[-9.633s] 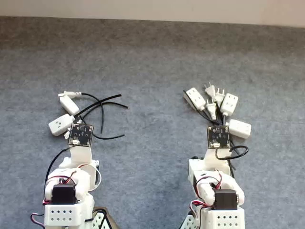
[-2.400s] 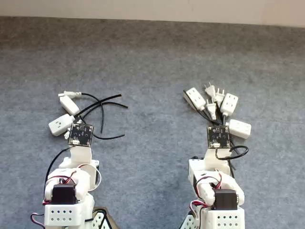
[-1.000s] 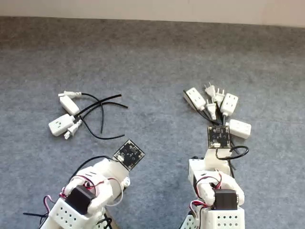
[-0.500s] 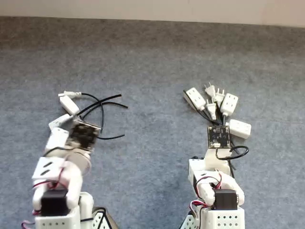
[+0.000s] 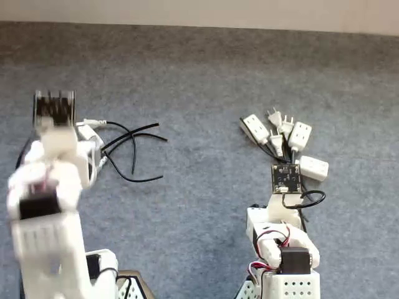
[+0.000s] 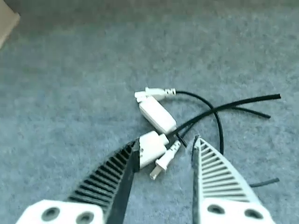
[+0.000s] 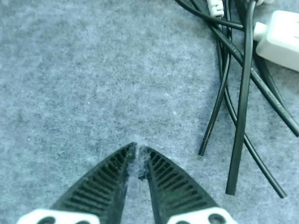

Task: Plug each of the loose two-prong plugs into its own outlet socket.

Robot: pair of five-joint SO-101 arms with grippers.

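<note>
Left arm over the left-hand bundle — loose plug framed between half-open jaws.

The loose two-prong plug (image 6: 164,162) lies on the table (image 6: 70,70) just ahead of my left end effector (image 6: 166,142), which is about half open and holds nothing. The plug's long axis runs slantwise across the gap, prongs toward the wrist and cable end away. An outlet socket (image 6: 150,147) touches it on one side, close to one jaw, and I judge it could get nudged on the descent. Farther out are a second socket (image 6: 157,115), a further plug (image 6: 154,93) and crossing black cables (image 6: 233,103) — one passes near the other jaw. The right end effector (image 7: 139,148) is all but closed on nothing, beside its own cables (image 7: 243,93). The right-hand cluster of sockets and plugs (image 5: 277,143) lies well apart, so the left arm is nearer.
</note>
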